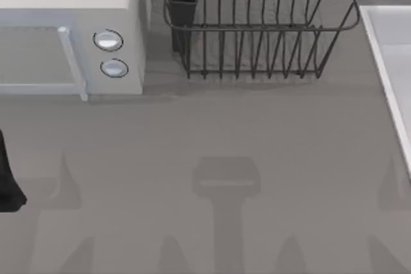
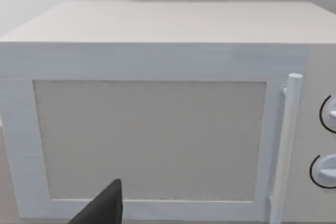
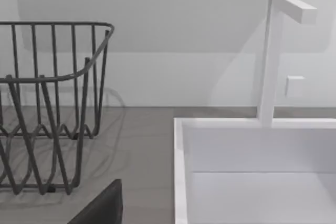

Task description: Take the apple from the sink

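microwave [image 2: 157,103] door shut | handle [image 2: 286,145] upright | dark tool [image 2: 102,208] fingertip near door

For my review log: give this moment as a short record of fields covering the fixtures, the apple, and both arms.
microwave: top view's left, door shut, two round knobs
dish rack: black wire, between microwave and sink
sink: top view's right edge, faucet behind it
apple: not seen; visible part of basin bare
left arm: dark part at table's left edge, facing microwave
right arm: faces sink

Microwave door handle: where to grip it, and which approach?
Grip the handle mid-length, coming straight at the front of the microwave, with the fingers closing sideways across it. It is a slim upright bar that appears to stand off the door, between the window and the knobs.
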